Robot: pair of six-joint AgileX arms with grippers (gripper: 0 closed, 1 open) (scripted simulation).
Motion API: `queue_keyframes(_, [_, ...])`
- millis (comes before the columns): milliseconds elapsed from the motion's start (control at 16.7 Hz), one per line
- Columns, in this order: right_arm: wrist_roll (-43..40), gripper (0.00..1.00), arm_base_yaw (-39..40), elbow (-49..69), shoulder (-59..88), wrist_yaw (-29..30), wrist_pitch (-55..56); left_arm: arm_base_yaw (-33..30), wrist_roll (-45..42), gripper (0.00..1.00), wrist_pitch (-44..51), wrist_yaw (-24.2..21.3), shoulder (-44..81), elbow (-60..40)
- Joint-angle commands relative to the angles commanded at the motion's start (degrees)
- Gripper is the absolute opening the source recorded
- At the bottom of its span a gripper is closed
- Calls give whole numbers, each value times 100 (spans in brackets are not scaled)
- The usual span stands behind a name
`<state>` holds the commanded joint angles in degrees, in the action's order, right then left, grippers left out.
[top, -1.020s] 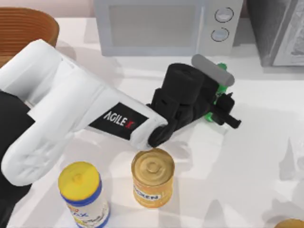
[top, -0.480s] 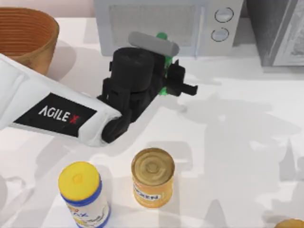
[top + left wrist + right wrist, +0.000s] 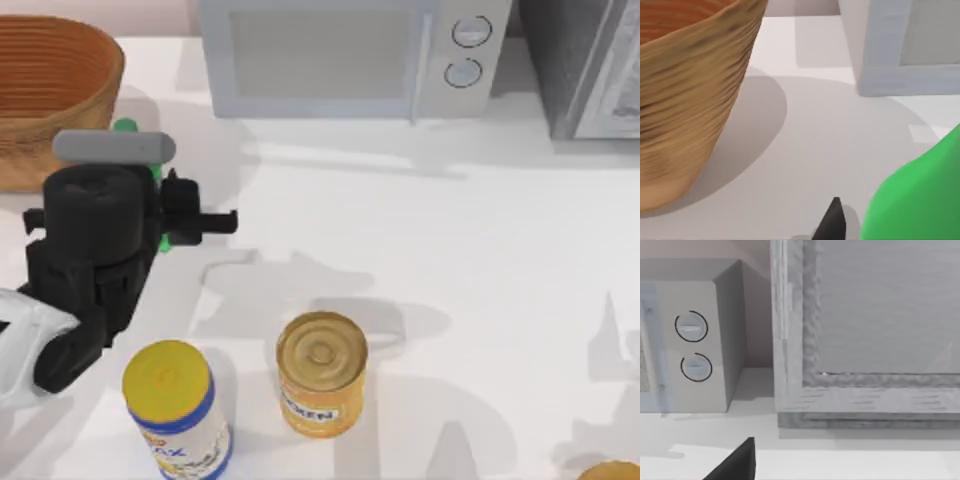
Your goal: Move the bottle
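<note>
Top view | left tool clamped on smooth green bottle; beside ribbed woven basket

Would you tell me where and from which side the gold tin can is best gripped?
Probably the round side wall at mid-height, from the top view's right: the can stands upright, and the yellow-lidded canister crowds its left. The left pincer, at the table's left, is shut on the bottle, so it is occupied.
</note>
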<state>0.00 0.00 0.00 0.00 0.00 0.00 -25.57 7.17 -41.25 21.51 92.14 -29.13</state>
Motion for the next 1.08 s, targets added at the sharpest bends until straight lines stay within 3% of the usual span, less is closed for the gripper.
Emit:
queue_keyframes(480, [0, 100, 0, 0, 0, 0, 0, 111, -20, 0, 56, 21, -88, 234])
queue_keyframes(1080, [0, 100, 0, 0, 0, 0, 0, 458, -130, 0, -1198, -293, 1664, -359])
